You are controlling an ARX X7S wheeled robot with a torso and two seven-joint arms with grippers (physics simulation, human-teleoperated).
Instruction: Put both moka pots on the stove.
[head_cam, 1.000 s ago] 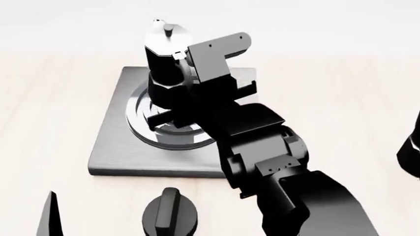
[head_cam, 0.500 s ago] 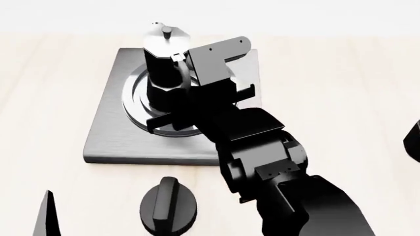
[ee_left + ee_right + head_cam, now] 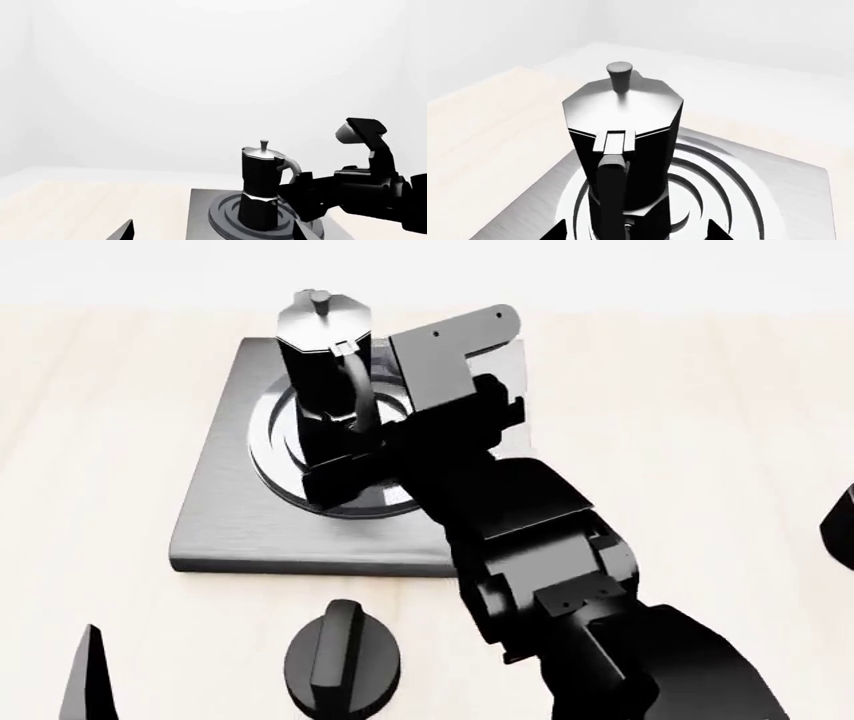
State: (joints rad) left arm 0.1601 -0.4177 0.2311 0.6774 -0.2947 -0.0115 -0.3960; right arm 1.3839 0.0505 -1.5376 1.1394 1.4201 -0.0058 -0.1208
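Pale wooden tabletop (image 3: pixel 694 440) fills the head view; the grey stove (image 3: pixel 220 500) lies at 11 o'clock, one moka pot (image 3: pixel 320 370) upright on its burner. Right gripper (image 3: pixel 350 452) — fingers spread — sits beside the pot's base; a black dial knob (image 3: pixel 343 660) sits at 7 o'clock.

Left wrist view: pot (image 3: pixel 261 192) on the stove (image 3: pixel 200 215), right gripper (image 3: pixel 300 210) alongside.

Right wrist view: pot (image 3: pixel 624 145) left of centre on the rings, handle between spread fingertips (image 3: pixel 715 230). Left fingers — cannot tell.

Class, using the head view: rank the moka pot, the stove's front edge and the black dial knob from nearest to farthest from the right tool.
1. Moka pot: on the burner, at the right tool.
2. Stove front edge: just below the tool.
3. Dial knob: off the stove, toward the robot.
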